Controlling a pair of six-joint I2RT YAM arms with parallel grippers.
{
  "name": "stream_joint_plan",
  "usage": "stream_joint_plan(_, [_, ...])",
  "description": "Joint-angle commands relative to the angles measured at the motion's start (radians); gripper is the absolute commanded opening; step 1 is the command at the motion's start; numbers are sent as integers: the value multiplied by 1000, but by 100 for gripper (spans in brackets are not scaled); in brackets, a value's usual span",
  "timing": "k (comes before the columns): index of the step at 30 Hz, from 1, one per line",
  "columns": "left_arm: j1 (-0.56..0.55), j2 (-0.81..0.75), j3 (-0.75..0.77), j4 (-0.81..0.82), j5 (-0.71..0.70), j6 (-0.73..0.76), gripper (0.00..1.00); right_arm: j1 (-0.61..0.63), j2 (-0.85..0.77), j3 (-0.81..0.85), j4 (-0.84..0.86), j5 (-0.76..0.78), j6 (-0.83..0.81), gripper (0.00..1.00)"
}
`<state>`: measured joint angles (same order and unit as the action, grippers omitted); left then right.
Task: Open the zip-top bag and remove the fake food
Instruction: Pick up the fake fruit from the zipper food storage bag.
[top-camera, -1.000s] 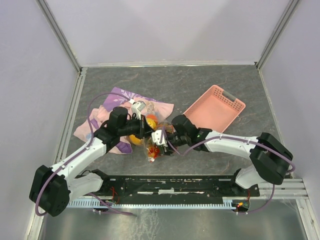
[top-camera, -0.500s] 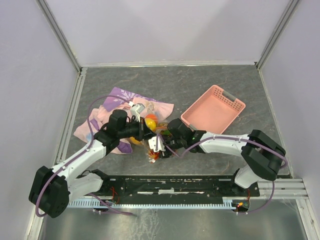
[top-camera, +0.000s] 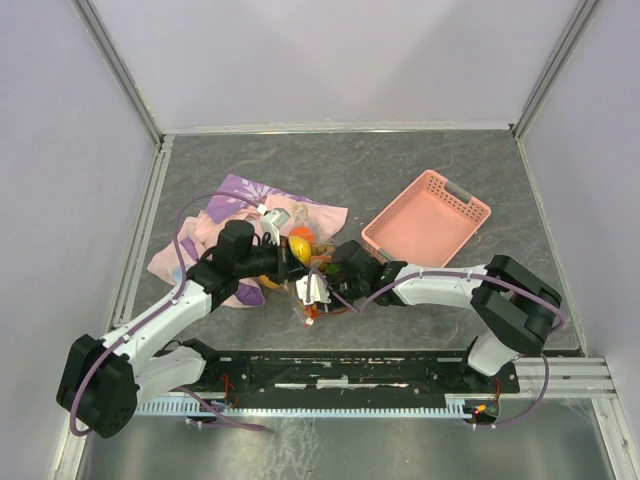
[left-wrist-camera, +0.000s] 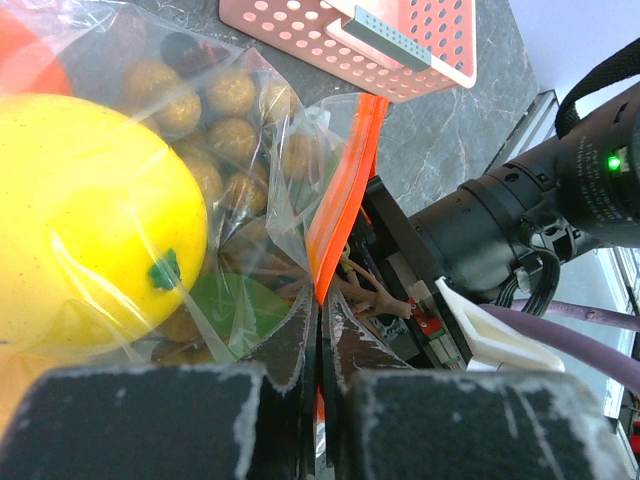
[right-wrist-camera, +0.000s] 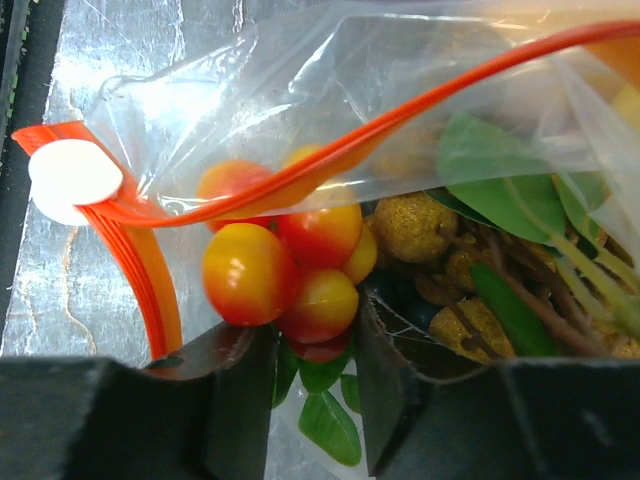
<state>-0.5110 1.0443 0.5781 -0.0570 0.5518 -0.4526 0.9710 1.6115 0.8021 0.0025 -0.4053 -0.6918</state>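
Here, 1 zip-top bag (right-wrist-camera: 300, 80) — left gripper (left-wrist-camera: 320, 300), right gripper (right-wrist-camera: 315, 335) gripping; 1 basket (top-camera: 428, 220).

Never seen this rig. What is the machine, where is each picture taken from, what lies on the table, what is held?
Two robot arms bolted to a table's near edge. The overhead view shows both meeting at a zip-top bag, between a patterned cloth and a pink basket. The other two views are cameras on each wrist. The left gripper is pinched shut on the bag's orange zip strip. The right gripper brackets the bag's fake food; its grip is unclear.
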Motion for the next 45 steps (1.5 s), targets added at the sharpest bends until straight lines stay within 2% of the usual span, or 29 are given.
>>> stream_joint_plan(1, [0, -31, -3, -5, 3, 14, 3, -5, -75, -4, 57, 0, 33, 29])
stream_joint_plan(8, [0, -41, -6, -35, -17, 29, 3, -37, -173, -100, 185, -28, 119, 17])
stream_joint_plan(20, [0, -45, 13, -41, -69, 19, 3, -129, -336, -221, 336, -142, 227, 13])
stream_joint_plan(35, [2, -27, 17, 30, -143, -44, 3, -176, -468, -221, 334, -256, 297, 11])
stream_joint_plan(45, [6, -18, 9, 52, -140, -55, 3, -212, -587, -224, 319, -253, 338, 11])
